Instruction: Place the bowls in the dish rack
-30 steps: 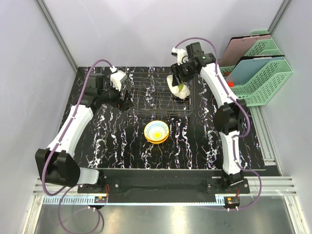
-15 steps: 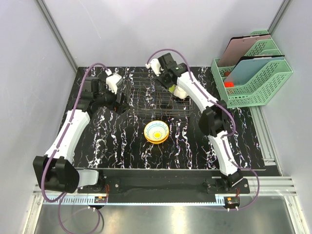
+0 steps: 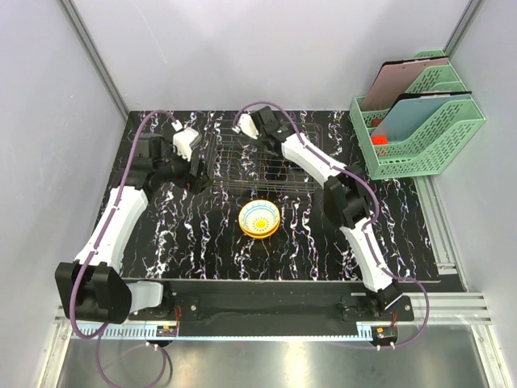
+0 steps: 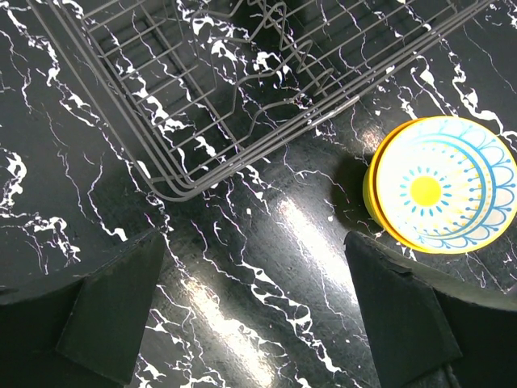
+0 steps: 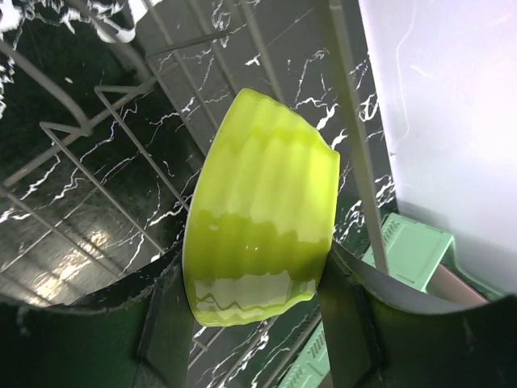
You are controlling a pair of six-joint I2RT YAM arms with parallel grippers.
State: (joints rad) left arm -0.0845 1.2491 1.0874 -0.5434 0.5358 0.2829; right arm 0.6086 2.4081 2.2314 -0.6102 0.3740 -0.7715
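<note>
Over the far side of the low grey wire dish rack (image 3: pixel 234 162), the right pincer (image 3: pixel 260 129) now hangs near the rack's middle. A second ago it was only a little farther right, so the arm has shifted slightly leftward over the rack with its load. I judge that it is looking for a slot in which to stand this bowl and has not let go of it.

The right wrist view shows the right pincer (image 5: pixel 250 283) partly closed on a ribbed lime green plastic bowl (image 5: pixel 258 210). One finger presses each side of the bowl's lower part, and the bowl stands on edge, tilted. Rack wires (image 5: pixel 121 121) run beneath and beyond the bowl. Whether its rim already rests on a wire I cannot tell.

The left pincer (image 3: pixel 198 162) has barely shifted and sits just off the rack's left end. Its jaws are spread wide with only black white-veined marble tabletop (image 4: pixel 266 242) between them, so it holds and touches nothing. The rack's corner (image 4: pixel 202 97) lies just ahead of its fingers.

Ahead and to the right of it, a yellow round bowl with a blue-and-yellow sunburst inside (image 4: pixel 440 186) waits on the table, on the near side of the rack (image 3: pixel 259 218). An orange edge beneath it suggests another bowl is nested under it. These bowls are yet to be loaded.
</note>
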